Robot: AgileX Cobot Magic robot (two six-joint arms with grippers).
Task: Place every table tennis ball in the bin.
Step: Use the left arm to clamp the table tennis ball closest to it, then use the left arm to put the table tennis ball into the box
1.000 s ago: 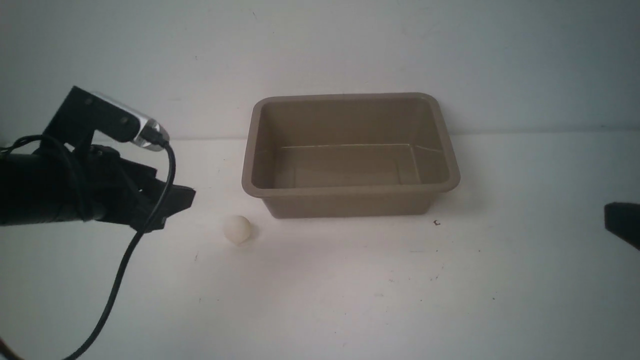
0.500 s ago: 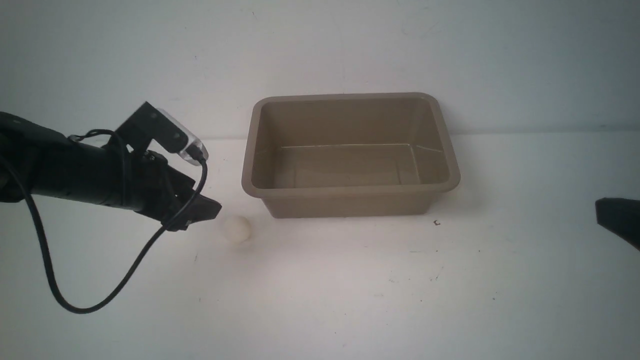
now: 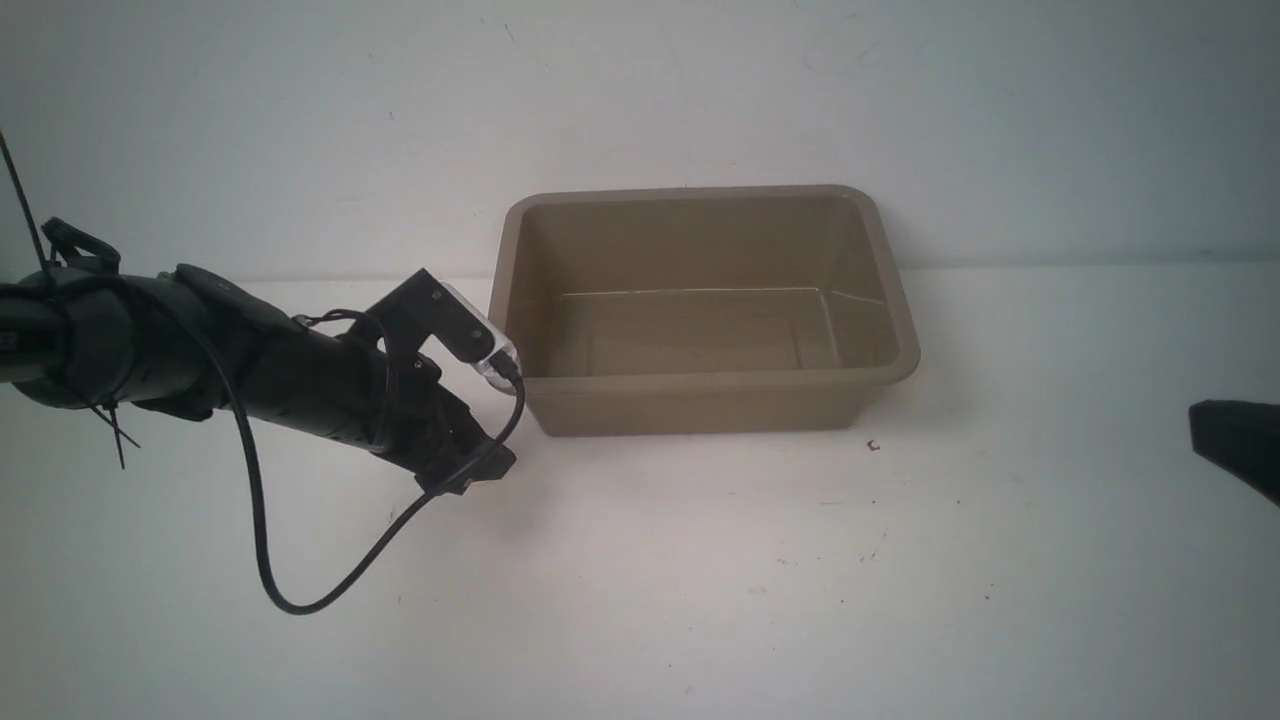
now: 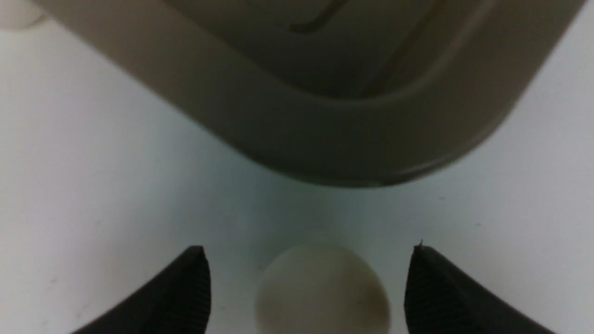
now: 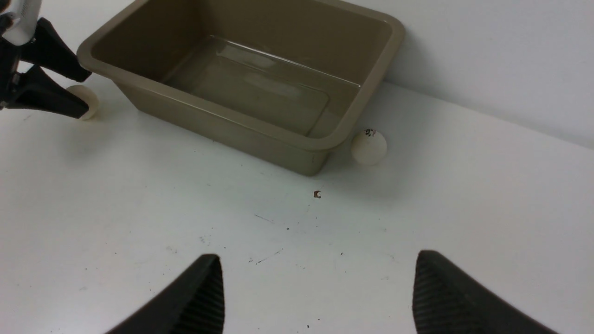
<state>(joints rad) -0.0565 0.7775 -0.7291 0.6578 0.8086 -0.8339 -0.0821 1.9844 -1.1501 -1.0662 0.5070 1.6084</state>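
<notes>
The tan-brown bin [image 3: 700,381] stands at the back middle of the white table, with nothing inside it. One white table tennis ball [image 4: 322,290] lies on the table just off the bin's near-left corner [image 4: 325,153]. My left gripper [image 4: 308,247] is open around this ball, with a gap on each side. In the front view my left gripper [image 3: 478,470] hides it. A second ball [image 5: 369,146] with a dark logo rests against the bin's right end. My right gripper [image 5: 315,287] hangs open over bare table, nothing between its fingers.
The bin's flared rim [image 5: 222,116] is close in front of my left fingers [image 5: 51,99]. A small dark speck [image 3: 874,446] lies on the table by the bin's front right. My right gripper [image 3: 1235,445] stays at the far right edge. A wall rises behind the bin.
My left arm has swung right and down to the ball, which now lies between its open fingers and no longer shows in the front view. The right gripper has hardly moved.
</notes>
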